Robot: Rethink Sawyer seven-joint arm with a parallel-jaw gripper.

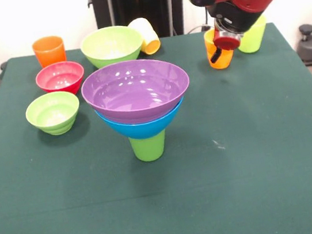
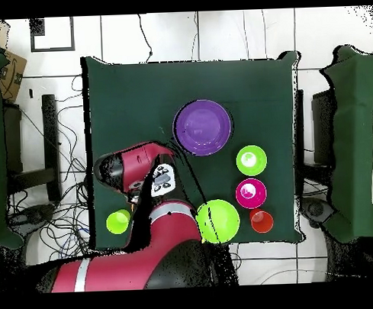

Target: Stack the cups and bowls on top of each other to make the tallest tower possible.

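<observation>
The tower [image 1: 138, 111] stands near the middle of the table [image 1: 256, 167]: a green cup [image 1: 148, 146] upright at the bottom, a large blue bowl [image 1: 141, 128] on it, and the wide purple bowl [image 1: 135, 89] on top. Toward one side edge the small lime bowl [image 1: 53, 112], the small red bowl [image 1: 60, 77] and the orange cup [image 1: 49, 50] stand apart in a loose row. The large lime bowl [image 1: 111, 44] is at the far edge, and a pale yellow cup [image 1: 145, 35] lies tilted just beside it. Near the other far corner, the gripper [image 1: 219, 47] hangs at an orange-yellow cup [image 1: 219, 55], with a yellow-green cup [image 1: 252, 34] just behind. It is not possible to tell if the gripper holds this cup.
</observation>
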